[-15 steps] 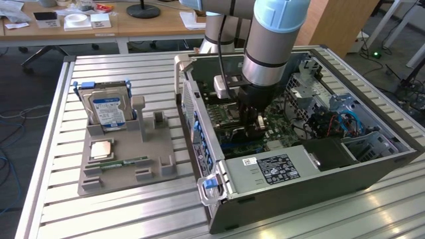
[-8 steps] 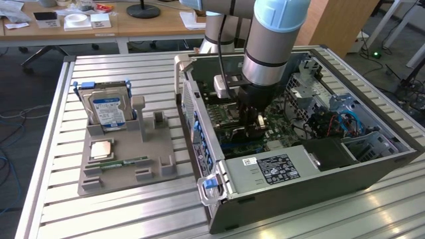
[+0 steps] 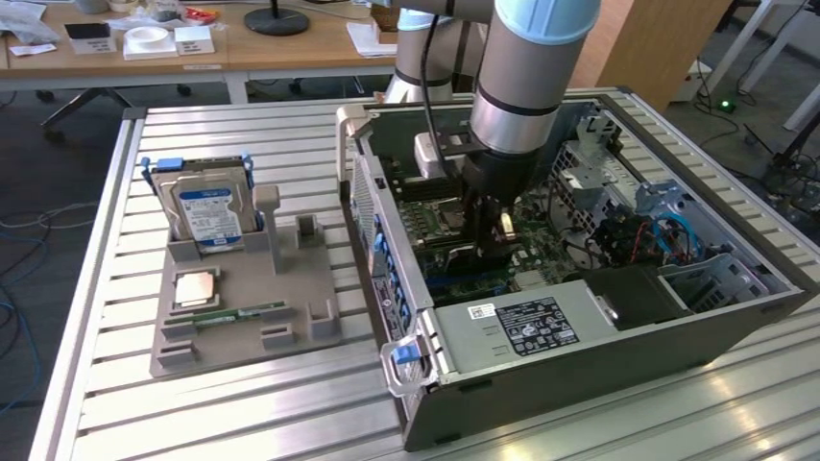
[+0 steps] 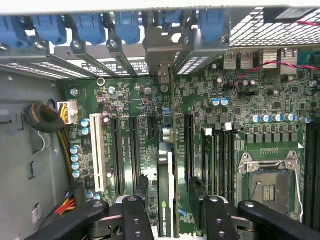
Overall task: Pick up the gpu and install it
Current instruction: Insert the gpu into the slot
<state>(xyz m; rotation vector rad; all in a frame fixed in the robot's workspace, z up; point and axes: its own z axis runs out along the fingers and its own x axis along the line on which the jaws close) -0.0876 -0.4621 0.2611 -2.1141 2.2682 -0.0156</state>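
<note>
An open computer case (image 3: pixel 717 317) lies on a slatted metal table (image 3: pixel 230 403), its green motherboard (image 4: pixel 240 130) exposed beside an empty processor socket (image 4: pixel 270 185) and a labelled power supply (image 3: pixel 525 327). At the exterior view's left, a grey fixture tray (image 3: pixel 237 322) holds an upright hard drive (image 3: pixel 211 216) (blue-and-white label facing out), a processor chip (image 3: pixel 196 288) and a slim memory stick (image 3: pixel 237 314).

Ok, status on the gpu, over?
Gripper open around gpu, edge-on. Card over motherboard slots inside case. Nothing blocking seen.
</note>
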